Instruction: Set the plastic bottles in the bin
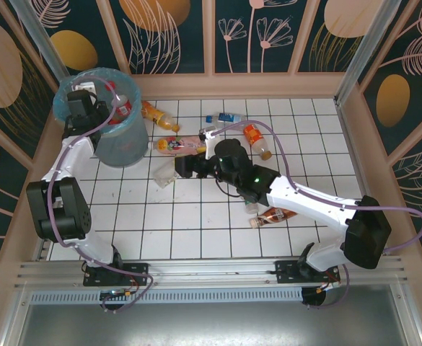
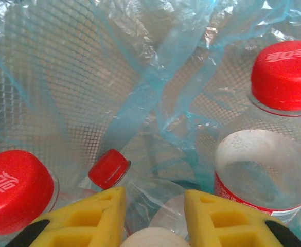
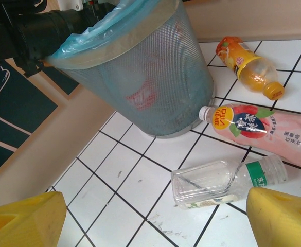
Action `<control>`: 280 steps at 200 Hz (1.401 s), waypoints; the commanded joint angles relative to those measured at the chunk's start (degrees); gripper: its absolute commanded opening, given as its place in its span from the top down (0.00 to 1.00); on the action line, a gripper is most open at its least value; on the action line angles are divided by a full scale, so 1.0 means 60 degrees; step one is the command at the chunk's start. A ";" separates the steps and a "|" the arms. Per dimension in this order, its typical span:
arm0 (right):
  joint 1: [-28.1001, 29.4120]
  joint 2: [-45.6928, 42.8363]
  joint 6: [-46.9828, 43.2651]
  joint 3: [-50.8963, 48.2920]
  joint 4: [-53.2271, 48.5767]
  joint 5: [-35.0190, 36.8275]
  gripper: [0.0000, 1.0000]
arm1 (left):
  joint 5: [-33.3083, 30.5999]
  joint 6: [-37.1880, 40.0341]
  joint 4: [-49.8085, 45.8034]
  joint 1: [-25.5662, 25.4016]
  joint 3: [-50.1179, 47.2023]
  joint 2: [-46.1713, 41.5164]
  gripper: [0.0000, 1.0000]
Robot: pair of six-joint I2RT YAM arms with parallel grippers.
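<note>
The bin (image 1: 122,141), a grey-blue mesh bucket with a light-blue bag, stands at the far left. My left gripper (image 1: 97,103) hangs over its mouth. In the left wrist view the left gripper (image 2: 154,198) is shut on a clear bottle (image 2: 155,216), above red-capped bottles (image 2: 283,75) lying in the bag. My right gripper (image 1: 179,166) is open well above the tiles. In the right wrist view the right gripper (image 3: 155,221) is wide apart, with a clear green-labelled bottle (image 3: 222,182) lying just ahead of it, near the right finger. A pink bottle (image 3: 266,128) and an orange one (image 3: 245,64) lie beyond.
More bottles lie on the white tiled floor: a blue-labelled one (image 1: 223,117), an orange-labelled one (image 1: 257,140) and a brown one (image 1: 275,216) under the right arm. Wooden walls (image 1: 355,137) bound the floor. The bin (image 3: 140,77) stands close to the left wall.
</note>
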 commanded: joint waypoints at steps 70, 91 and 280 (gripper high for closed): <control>0.0091 0.0456 -0.0003 0.0499 0.0070 -0.0342 0.09 | 0.0333 -0.0383 -0.1996 0.0090 0.2658 0.0203 0.40; 0.0120 0.0486 0.0010 0.0528 0.0073 -0.0358 0.09 | 0.0383 -0.0510 -0.2097 0.0085 0.3247 0.0059 0.35; -0.3010 0.5615 -0.4701 0.5411 -0.3686 -0.2240 0.09 | 0.2288 -0.2345 -0.3735 -0.3648 0.1261 -0.4555 0.41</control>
